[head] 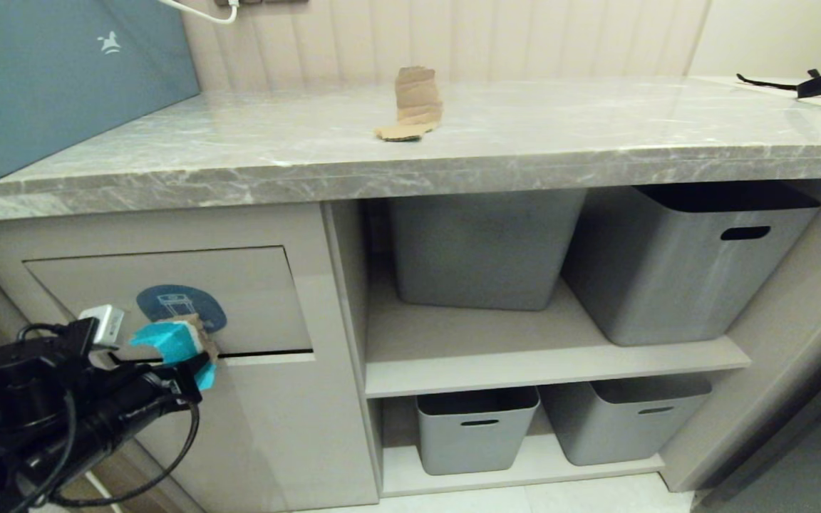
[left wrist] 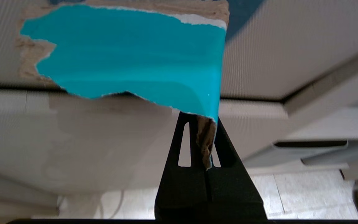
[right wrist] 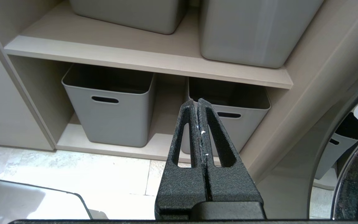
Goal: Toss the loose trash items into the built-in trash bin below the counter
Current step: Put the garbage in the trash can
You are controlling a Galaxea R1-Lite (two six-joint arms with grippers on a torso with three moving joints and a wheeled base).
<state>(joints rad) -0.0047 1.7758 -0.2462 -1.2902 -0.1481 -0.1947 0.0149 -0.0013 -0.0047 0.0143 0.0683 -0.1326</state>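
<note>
In front of the beige bin flap (head: 168, 299), at its lower edge just below the blue oval sticker (head: 181, 305), the left gripper (head: 193, 367) pinches a torn turquoise-faced cardboard scrap (head: 172, 343) by one brown corner, its fingers (left wrist: 225, 146) closed tight on that edge. The scrap stands past the fingertips towards the flap, its long axis lying crosswise to the fingers and its turquoise face turned back to the wrist camera. Another brown scrap (head: 414, 103) stands on the marble counter (head: 596, 135), while the right gripper (right wrist: 198, 104), pressed together and empty, hangs before the lower grey storage bins (right wrist: 107, 121).
</note>
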